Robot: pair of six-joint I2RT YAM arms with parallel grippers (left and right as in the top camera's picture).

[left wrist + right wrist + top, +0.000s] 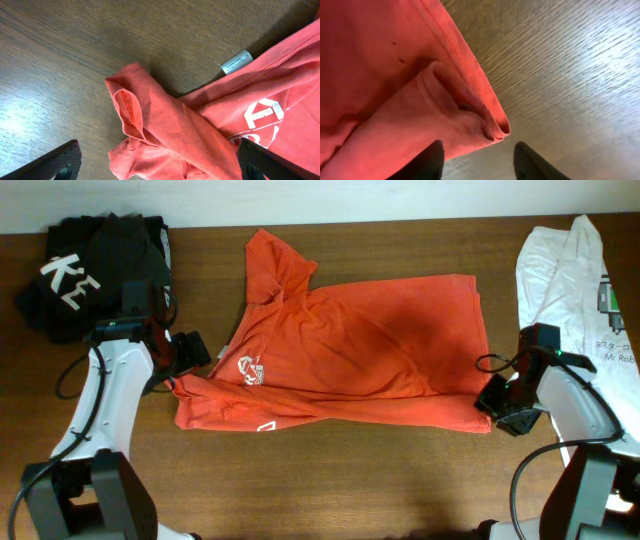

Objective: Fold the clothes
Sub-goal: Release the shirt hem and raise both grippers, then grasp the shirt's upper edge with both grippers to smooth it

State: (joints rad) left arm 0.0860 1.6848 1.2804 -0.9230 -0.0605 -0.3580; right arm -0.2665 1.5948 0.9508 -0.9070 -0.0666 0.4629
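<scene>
Lying mid-table: the shirt [370, 340], red-orange, spread crosswise on the table [330, 480], neck end toward the left arm, hem end toward the right arm.
Shirt shape: the near edge is doubled over in a long strip; one sleeve sticks out at the far side, rumpled.
Logo [249, 368]: white oval print, face up near the left end, just beside the doubled strip.
Label [236, 62]: small and white, poking out from under the fabric onto bare wood in the left wrist view.
Left gripper [188, 352]: at the shirt's left edge; released, its fingers [55, 162] spread wide, with a bunched, folded-back flap of fabric lying between them.
Right gripper [497, 400]: at the near right corner of the shirt; jaws parted, fingers [427, 160] on either side of the layered corner, not pressed onto it as far as the right wrist view shows.
Black garments [85, 270]: piled at the far left corner, white letters showing, apart from the shirt.
White shirt [570, 270]: at the far right, well clear of the red one.
</scene>
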